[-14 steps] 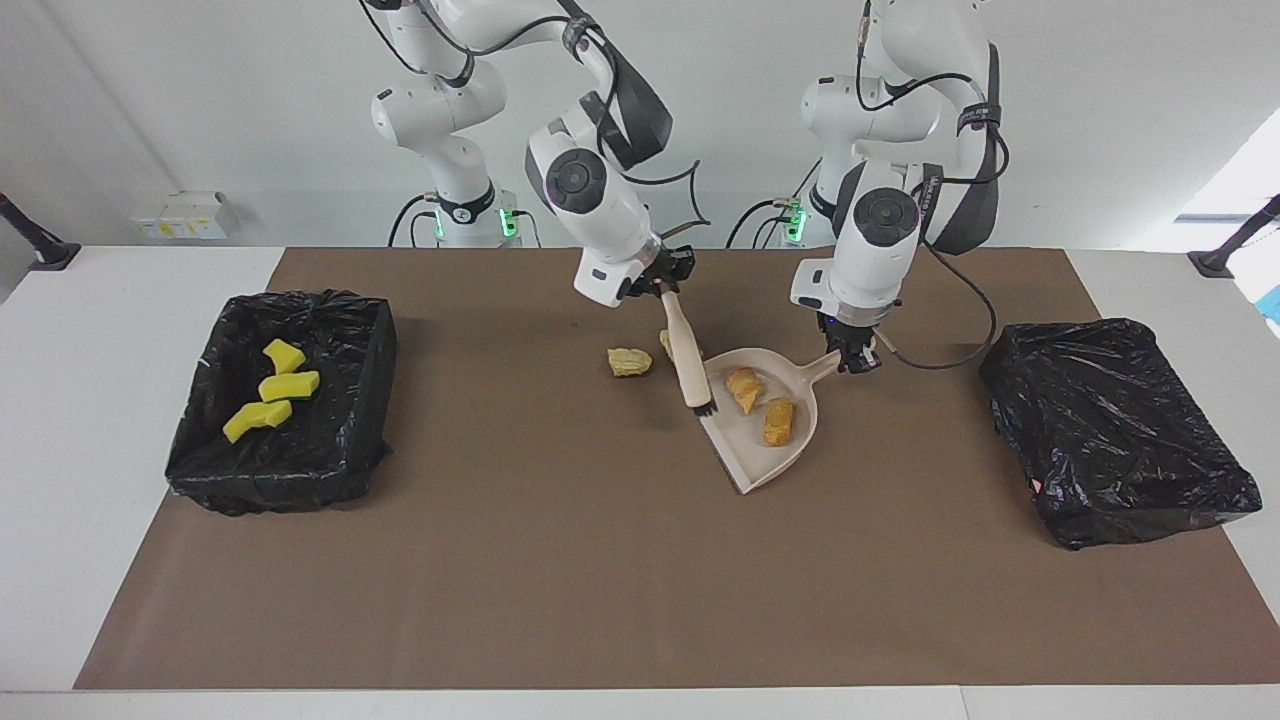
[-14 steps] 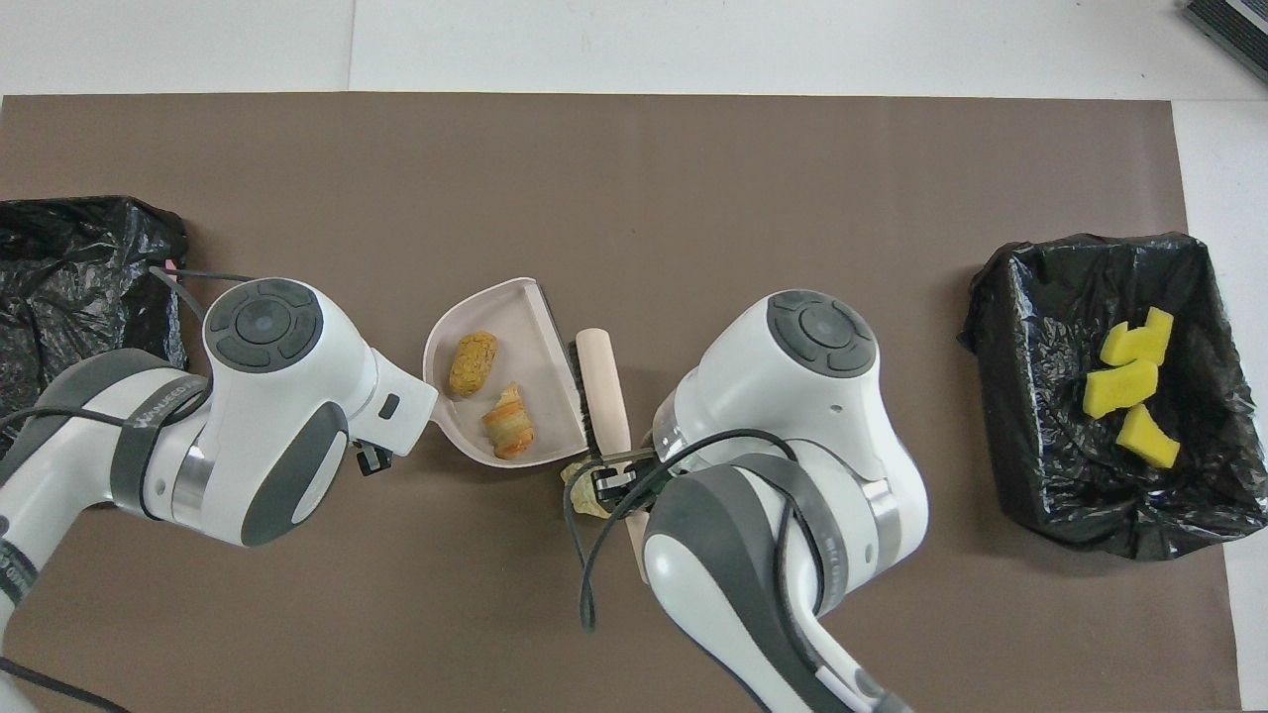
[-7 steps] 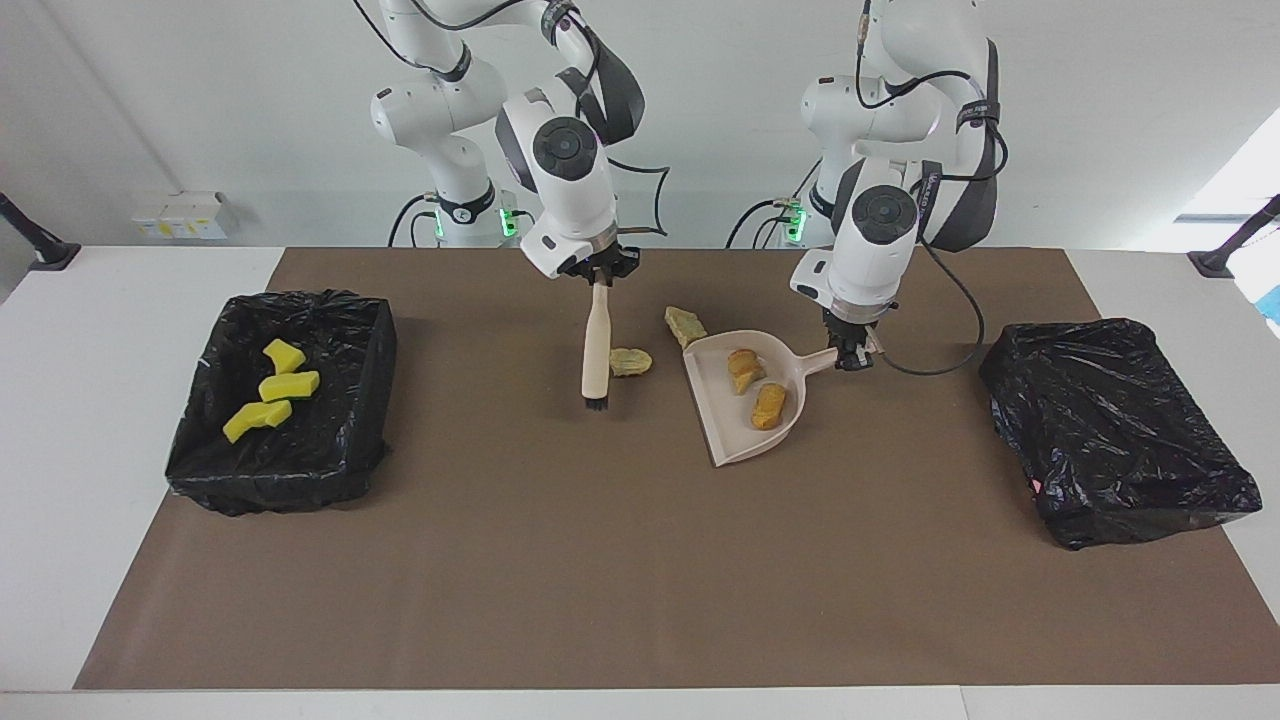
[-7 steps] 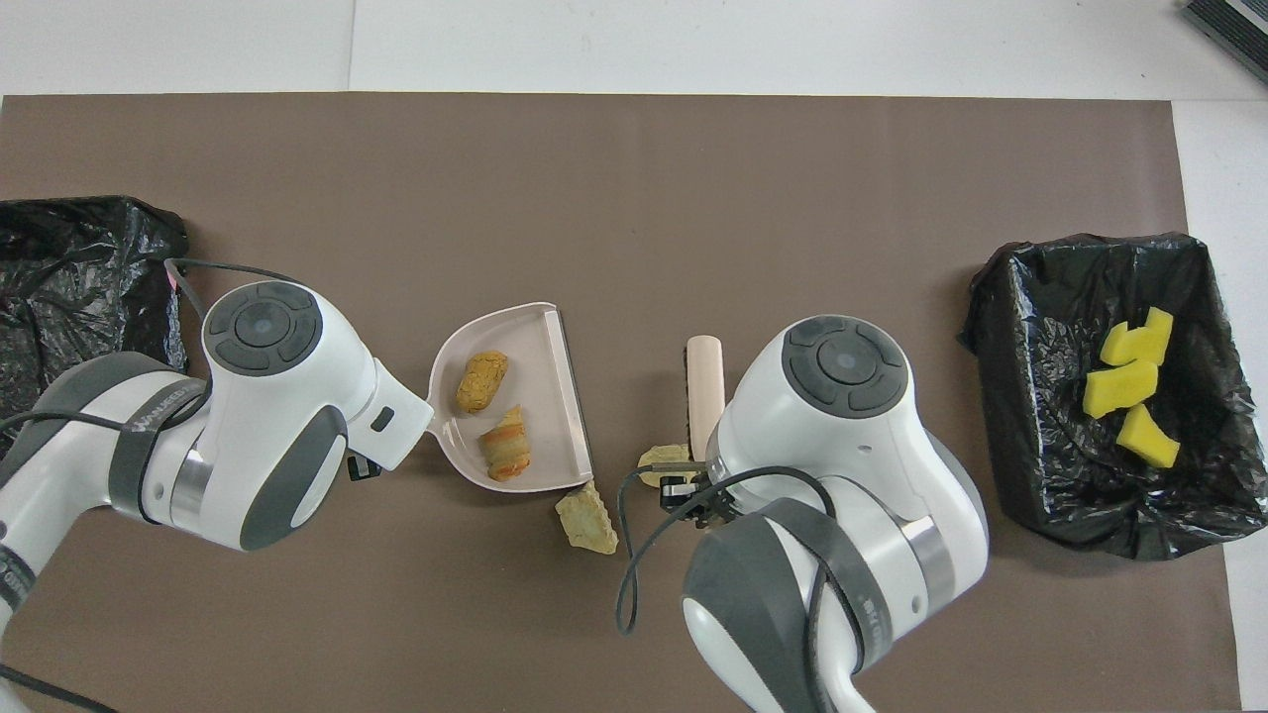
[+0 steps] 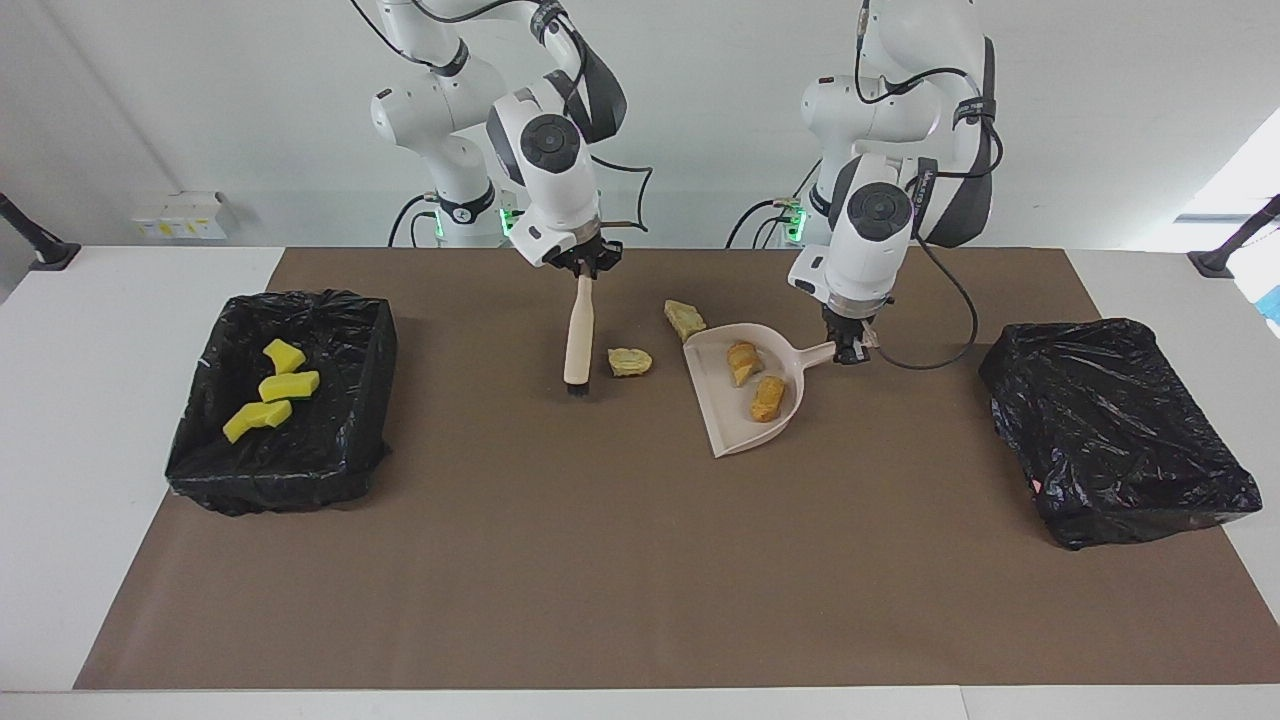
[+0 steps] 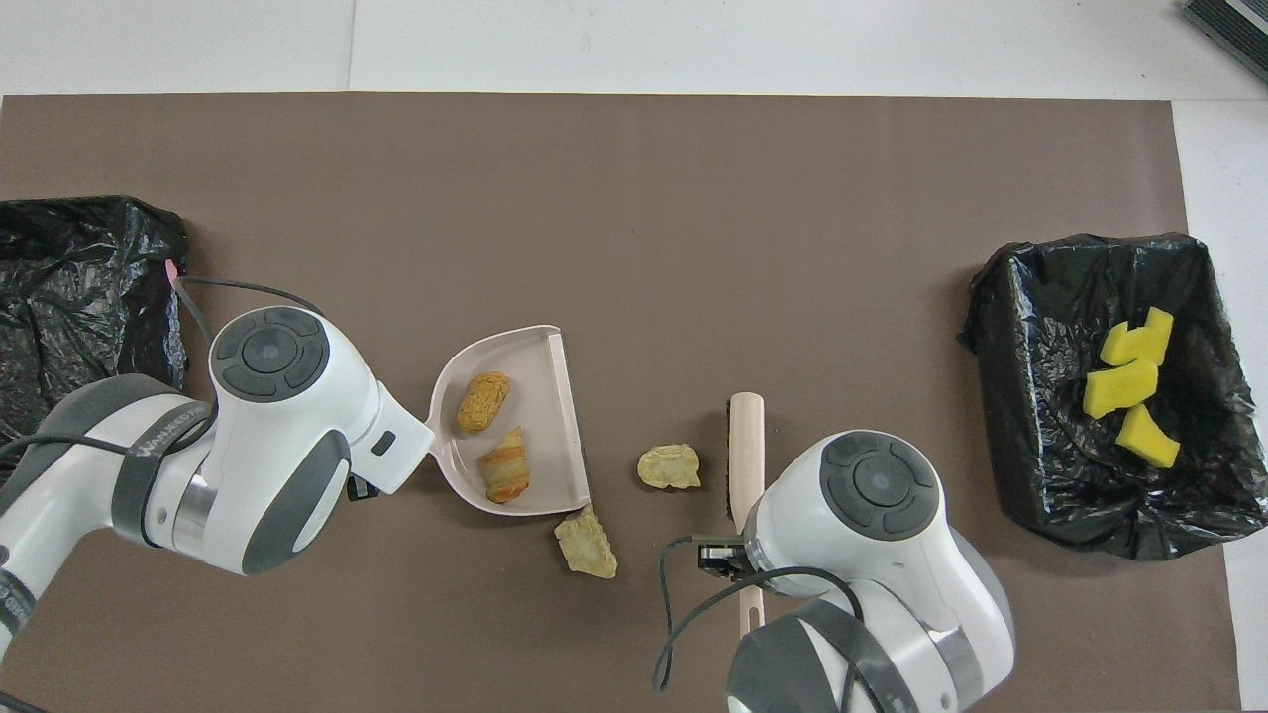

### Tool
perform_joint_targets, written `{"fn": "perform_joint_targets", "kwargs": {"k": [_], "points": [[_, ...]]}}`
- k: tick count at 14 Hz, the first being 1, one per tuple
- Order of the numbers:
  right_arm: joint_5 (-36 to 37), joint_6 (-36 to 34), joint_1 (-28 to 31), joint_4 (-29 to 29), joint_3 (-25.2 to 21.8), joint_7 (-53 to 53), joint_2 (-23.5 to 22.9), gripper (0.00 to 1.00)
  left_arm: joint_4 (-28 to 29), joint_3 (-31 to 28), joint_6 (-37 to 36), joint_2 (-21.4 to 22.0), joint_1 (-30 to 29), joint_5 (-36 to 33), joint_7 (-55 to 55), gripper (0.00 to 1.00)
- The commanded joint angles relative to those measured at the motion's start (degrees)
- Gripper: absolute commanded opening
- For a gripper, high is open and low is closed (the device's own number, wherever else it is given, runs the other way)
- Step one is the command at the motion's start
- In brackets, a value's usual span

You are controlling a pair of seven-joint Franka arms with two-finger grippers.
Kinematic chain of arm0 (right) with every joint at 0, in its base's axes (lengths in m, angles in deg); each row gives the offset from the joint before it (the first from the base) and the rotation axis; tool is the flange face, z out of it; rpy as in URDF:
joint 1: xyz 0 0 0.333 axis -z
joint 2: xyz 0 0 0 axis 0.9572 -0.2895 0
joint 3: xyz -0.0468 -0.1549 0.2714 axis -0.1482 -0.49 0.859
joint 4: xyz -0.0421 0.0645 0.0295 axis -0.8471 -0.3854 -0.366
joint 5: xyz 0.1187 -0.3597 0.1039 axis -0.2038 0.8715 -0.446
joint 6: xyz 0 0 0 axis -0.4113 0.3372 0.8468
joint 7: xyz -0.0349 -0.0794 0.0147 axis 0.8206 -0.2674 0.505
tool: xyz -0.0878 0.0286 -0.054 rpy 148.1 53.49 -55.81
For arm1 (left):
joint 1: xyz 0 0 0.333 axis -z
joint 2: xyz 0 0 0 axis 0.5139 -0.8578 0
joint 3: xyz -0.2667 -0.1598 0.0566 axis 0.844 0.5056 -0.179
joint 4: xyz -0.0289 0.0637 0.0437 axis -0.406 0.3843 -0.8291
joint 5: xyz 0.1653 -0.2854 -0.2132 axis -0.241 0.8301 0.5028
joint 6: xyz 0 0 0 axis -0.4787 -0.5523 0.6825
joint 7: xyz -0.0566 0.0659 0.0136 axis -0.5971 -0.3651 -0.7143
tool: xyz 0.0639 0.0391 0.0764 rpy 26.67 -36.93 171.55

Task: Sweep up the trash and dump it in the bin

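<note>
My left gripper (image 5: 851, 352) is shut on the handle of a beige dustpan (image 5: 722, 418), which lies low on the brown mat. In the pan lie a tan chunk (image 5: 742, 362) and an orange-brown lump (image 5: 768, 397); the overhead view shows both, the chunk (image 6: 505, 465) and the lump (image 6: 482, 401). My right gripper (image 5: 586, 264) is shut on a beige brush (image 5: 577, 335), bristles down close to the mat. One tan chunk (image 5: 630, 361) lies between the brush and the pan's open lip. Another tan chunk (image 5: 684, 319) lies at the lip's corner nearer to the robots. Three yellow sponge pieces (image 5: 272, 386) lie in the black-lined bin (image 5: 350, 440).
The bin with the sponges stands at the right arm's end of the table. A second black-lined bin (image 5: 1115, 430) stands at the left arm's end, and its bag hides what is inside. The brown mat (image 5: 600, 560) covers the middle of the white table.
My right gripper carried the brush from the pan's lip toward the right arm's end, past one loose chunk. The chunk by the pan's corner came fully into view. The dustpan turned and shifted slightly.
</note>
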Motion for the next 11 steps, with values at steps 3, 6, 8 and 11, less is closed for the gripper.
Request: {"fn": "perform_joint_targets", "kwargs": {"k": [3,6,8,11], "points": [[0.10,1.60,-1.47,0.67,0.63,-2.76,1.22,0.00,2.02,-0.71,0.86,2.06,0.87,0.67,0.70,0.00],[-3.22,1.43,-6.29,-1.52,0.72,-1.02,0.95,0.00,2.02,-0.71,0.86,2.06,0.87,0.76,1.05,0.00],[-4.56,0.38,-9.11,-2.06,0.72,7.64,1.48,0.00,2.02,-0.62,0.86,2.06,0.87,0.67,1.84,0.00],[-9.47,-0.59,-12.02,-0.93,0.72,19.17,3.32,0.00,2.02,-0.62,0.86,2.06,0.87,0.76,2.28,0.00]]}}
